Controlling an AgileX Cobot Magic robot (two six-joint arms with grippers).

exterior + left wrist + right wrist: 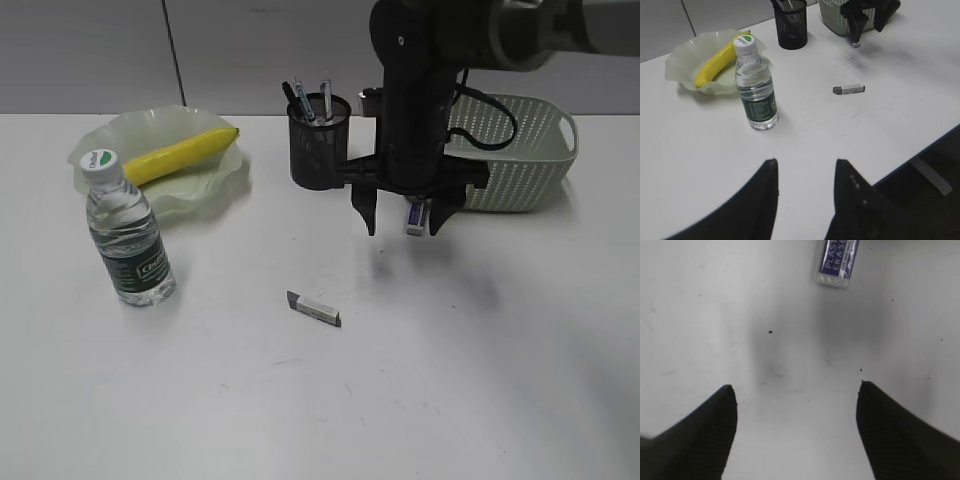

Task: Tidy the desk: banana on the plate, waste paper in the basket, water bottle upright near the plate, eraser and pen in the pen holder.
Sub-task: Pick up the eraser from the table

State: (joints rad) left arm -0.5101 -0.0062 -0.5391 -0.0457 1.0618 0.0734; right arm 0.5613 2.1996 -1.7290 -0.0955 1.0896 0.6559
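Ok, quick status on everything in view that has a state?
banana: on the plate
water bottle: upright, capped, beside the plate
eraser: flat on the table, not gripped
grey-tipped item: lying on the table
pen holder: upright, pens inside
basket: upright
right gripper: open
left gripper: open

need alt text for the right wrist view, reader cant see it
Looking straight down at a white table, the two dark fingers of the open right claw frame the bottom corners with nothing between them. At the top edge lies a white eraser in a blue sleeve, partly cut off by the frame and clear of the claw.
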